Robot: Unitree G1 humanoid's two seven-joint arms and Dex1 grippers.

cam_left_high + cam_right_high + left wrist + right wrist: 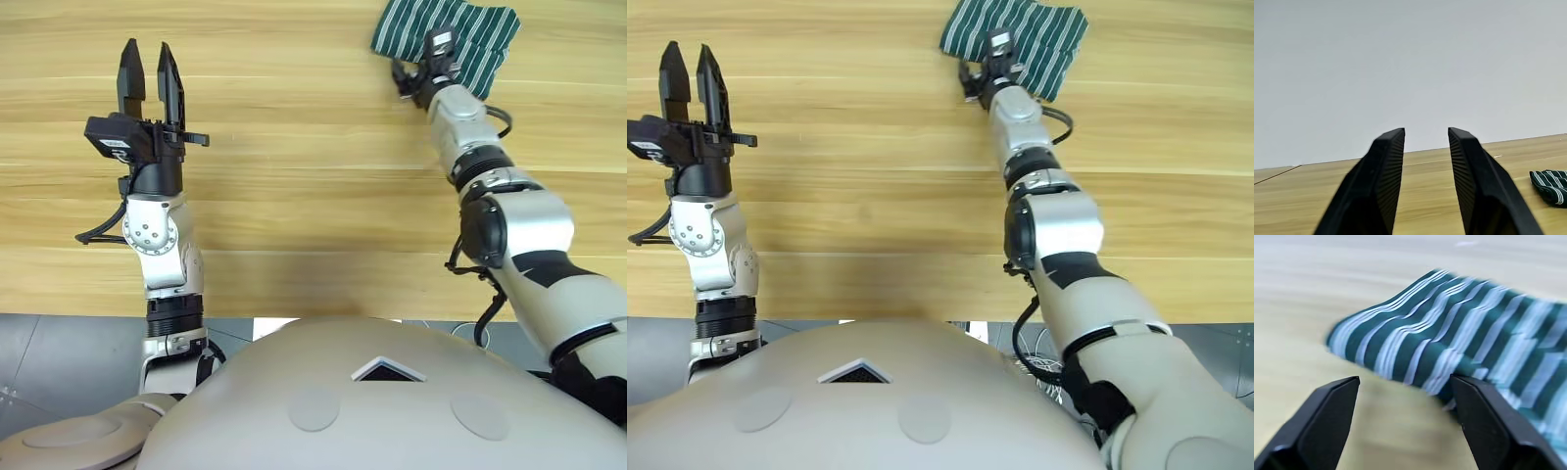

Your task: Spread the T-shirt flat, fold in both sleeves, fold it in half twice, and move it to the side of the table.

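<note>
One T-shirt (480, 39), green with white stripes and folded into a small packet, lies toward the table's far edge, on the right. One table (313, 176) of pale wood carries it. Two grippers: the left gripper (150, 73) above the table's left part, the right gripper (1405, 382) at the T-shirt's near edge. Each has two black fingers (1383, 181), four in all, each pair spread apart

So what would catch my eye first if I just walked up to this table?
Probably the folded green-and-white striped T-shirt lying at the far right of the light wooden table, with the right gripper open just beside its near edge. Next, the black left gripper, hovering over the table's left side with its two fingers slightly apart.
</note>
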